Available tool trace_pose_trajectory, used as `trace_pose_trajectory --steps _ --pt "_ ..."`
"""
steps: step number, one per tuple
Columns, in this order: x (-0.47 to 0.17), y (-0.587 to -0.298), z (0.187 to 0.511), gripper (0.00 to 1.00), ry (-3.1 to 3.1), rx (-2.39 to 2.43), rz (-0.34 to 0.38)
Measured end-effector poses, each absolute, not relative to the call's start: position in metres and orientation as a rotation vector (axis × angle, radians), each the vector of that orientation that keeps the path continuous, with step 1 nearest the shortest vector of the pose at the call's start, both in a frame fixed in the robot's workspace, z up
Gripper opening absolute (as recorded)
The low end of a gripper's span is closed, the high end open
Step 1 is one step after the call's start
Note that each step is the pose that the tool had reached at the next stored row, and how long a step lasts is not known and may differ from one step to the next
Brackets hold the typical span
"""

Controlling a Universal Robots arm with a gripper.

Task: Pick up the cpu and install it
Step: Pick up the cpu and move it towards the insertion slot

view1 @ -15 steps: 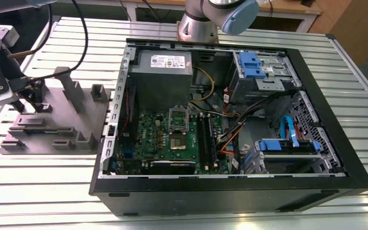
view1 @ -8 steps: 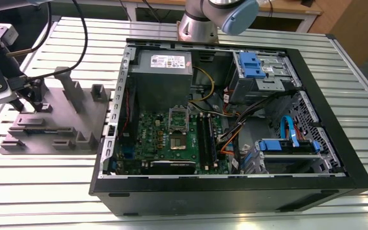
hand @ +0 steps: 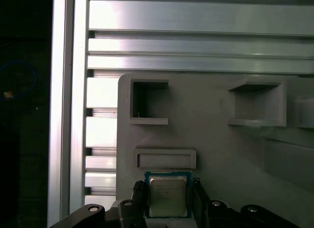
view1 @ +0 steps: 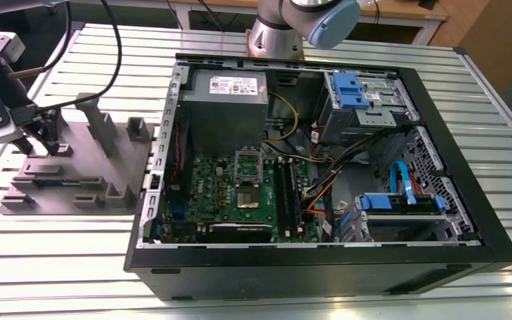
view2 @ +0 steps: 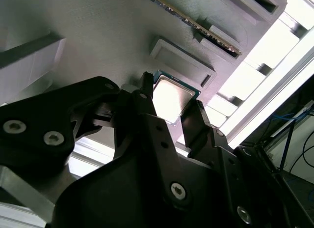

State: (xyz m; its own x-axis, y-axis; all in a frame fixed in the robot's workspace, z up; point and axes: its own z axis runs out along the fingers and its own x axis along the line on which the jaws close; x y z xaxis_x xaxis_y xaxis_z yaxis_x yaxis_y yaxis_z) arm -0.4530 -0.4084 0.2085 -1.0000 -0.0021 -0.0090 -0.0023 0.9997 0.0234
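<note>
Two fingers point(hand: 139, 196) pinching cpu point(hand: 167, 197) by opposite edges on grey fixture point(hand: 216, 154); lid print unreadable.

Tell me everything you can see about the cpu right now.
The cpu is a small, flat, square chip with a shiny silvery metal top and a thin greenish rim. It sits level, top up, at the grey holder block, just beside a shallow rectangular recess. The tool looks closed on it, with its two dark fingers against opposite edges. The faint print on the lid is unreadable.
</note>
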Motion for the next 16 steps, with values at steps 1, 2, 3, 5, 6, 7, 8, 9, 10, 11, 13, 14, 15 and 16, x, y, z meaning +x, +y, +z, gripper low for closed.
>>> trace_pose_trajectory --steps 1,2,3,5,6,7,8,9,10,11,13,14,15,16 --pt "-0.4530 -0.4084 0.2087 0.47 3.132 -0.004 0.037" --pt "-0.4531 -0.4083 0.2089 0.47 3.132 -0.003 0.037" --pt "-0.4530 -0.4083 0.2091 0.47 3.132 -0.003 0.037" --pt "-0.4530 -0.4083 0.2095 0.47 3.132 -0.003 0.037" --pt "-0.4530 -0.4083 0.2098 0.47 3.132 -0.003 0.037" --pt "-0.4530 -0.4083 0.2102 0.47 3.132 -0.003 0.037" --pt "-0.4530 -0.4083 0.2104 0.47 3.132 -0.003 0.037" --pt "-0.4530 -0.4083 0.2107 0.47 3.132 -0.003 0.037" --pt "-0.4530 -0.4083 0.2111 0.47 3.132 -0.003 0.037" --pt "-0.4530 -0.4083 0.2114 0.47 3.132 -0.003 0.037" --pt "-0.4530 -0.4083 0.2121 0.47 3.132 -0.003 0.037" --pt "-0.4530 -0.4083 0.2125 0.47 3.132 -0.003 0.037" --pt "-0.4530 -0.4083 0.2128 0.47 3.132 -0.003 0.037" --pt "-0.4530 -0.4083 0.2132 0.47 3.132 -0.003 0.037"
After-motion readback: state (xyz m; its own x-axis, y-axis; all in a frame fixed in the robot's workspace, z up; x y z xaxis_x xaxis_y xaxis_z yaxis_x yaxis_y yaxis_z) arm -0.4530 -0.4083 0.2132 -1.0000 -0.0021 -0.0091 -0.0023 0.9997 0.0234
